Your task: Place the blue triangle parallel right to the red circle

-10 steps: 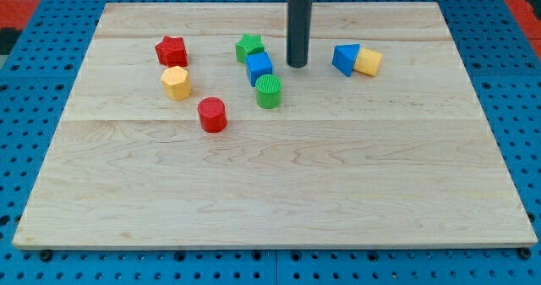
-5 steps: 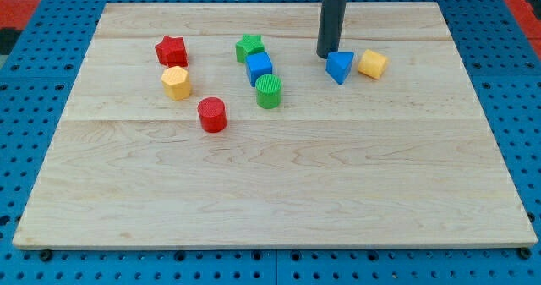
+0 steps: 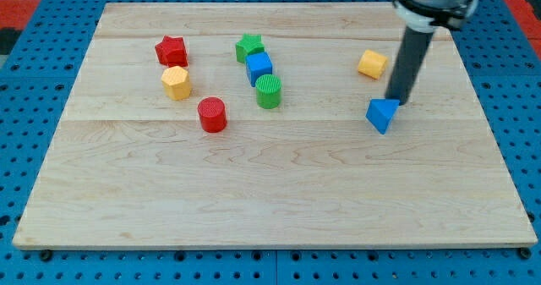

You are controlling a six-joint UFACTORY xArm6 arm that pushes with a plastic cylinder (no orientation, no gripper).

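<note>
The blue triangle lies on the wooden board at the view's right of centre. My tip stands just above and to the right of it, touching or nearly touching its top right edge. The red circle, a short cylinder, stands far off to the left at about the same height in the view.
A yellow block lies above the blue triangle. A green cylinder, a blue cube and a green star cluster in the upper middle. A red star and a yellow hexagon lie at the upper left.
My tip has swung from the top middle to the right and down. The blue triangle has been pushed away from the yellow block, down and to the right.
</note>
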